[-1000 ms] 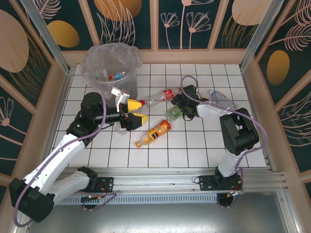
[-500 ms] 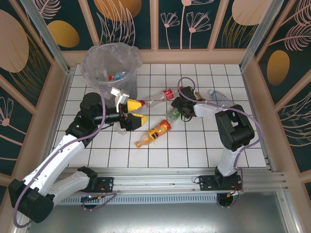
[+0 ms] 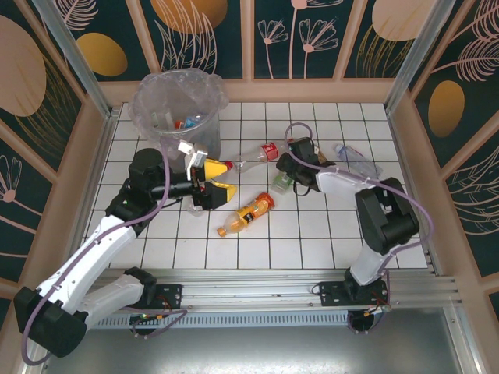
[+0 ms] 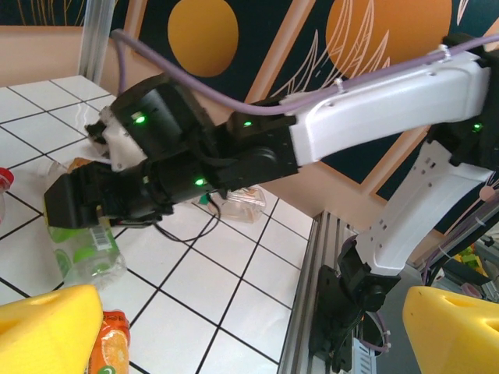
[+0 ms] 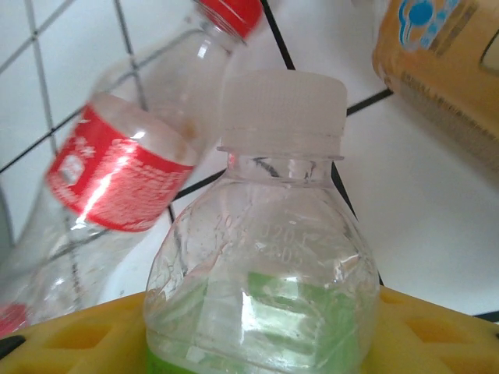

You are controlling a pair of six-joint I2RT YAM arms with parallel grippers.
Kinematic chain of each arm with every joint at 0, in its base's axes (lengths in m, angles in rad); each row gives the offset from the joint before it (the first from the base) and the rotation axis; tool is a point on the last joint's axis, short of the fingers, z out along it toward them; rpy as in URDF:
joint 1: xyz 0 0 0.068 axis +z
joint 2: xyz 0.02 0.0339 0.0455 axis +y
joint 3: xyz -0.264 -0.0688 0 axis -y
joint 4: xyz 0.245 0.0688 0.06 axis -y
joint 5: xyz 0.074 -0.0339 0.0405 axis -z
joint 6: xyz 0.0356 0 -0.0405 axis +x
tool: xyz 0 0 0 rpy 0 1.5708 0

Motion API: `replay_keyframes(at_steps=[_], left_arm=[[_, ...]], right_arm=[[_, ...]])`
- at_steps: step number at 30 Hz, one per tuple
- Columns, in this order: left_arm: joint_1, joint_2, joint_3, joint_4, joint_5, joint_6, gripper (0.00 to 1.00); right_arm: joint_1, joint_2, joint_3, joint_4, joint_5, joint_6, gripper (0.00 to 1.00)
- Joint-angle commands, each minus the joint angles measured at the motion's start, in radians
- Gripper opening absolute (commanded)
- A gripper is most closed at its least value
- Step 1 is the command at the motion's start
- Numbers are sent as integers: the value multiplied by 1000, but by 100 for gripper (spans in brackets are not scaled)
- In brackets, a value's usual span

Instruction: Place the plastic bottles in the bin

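Near the far left corner of the white tiled bench (image 3: 312, 241): a grey round bin lined with crinkled clear plastic (image 3: 148, 109), upright, with a few small bottles (image 3: 184, 121) lying inside.

Just in front of the bin, toward the middle of the bench: the left pincer (image 3: 217, 179), yellow fingers spread wide, gripping nothing. Same wide gap in the left wrist view, with the right arm in view between the two yellow tips.

Near the middle of the bench: the right pincer (image 3: 285, 173), clamped on a small clear bottle with a green label and white cap (image 3: 278, 184). In the right wrist view, neck and cap sticking out past the yellow fingers (image 5: 70, 335), green label down between them. Cannot tell whether lifted off the tiles or resting on them.

Just beside that, toward the far edge: a clear bottle with a red label and red cap (image 3: 256, 153), lying on its side, cap end toward the right pincer.

Closer to the near edge, between the two pincers: an orange bottle (image 3: 248, 213), lying slantwise on the tiles, apart from both.

Toward the right edge, beyond the right arm: a crumpled clear bottle with a blue cap (image 3: 355, 159), lying flat.

Close to the green-labelled bottle's cap in the right wrist view: a tan-labelled bottle (image 5: 440, 54), only partly visible.
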Motion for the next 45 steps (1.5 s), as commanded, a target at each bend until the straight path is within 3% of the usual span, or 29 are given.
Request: replay_keyframes(at_steps=[1, 7, 12, 23, 27, 36, 45], left_arm=[[-6, 28, -7, 45, 4, -24, 98], [-10, 91, -13, 75, -71, -105, 99], [-63, 171, -36, 114, -203, -176, 98], [-171, 373, -48, 362, -267, -260, 99], [-212, 444, 5, 404, -281, -283, 98], [-305, 552, 155, 311, -384, -227, 98], [-342, 613, 222, 283, -422, -207, 85]], right_arm=[[7, -124, -62, 96, -9, -122, 61], [6, -287, -159, 171, -110, -242, 61], [7, -391, -187, 176, -184, -286, 62], [13, -543, -176, 148, -341, -288, 62], [23, -579, -181, 139, -349, -286, 62], [38, -617, -194, 118, -324, -284, 62], [39, -641, -207, 105, -308, -284, 62]])
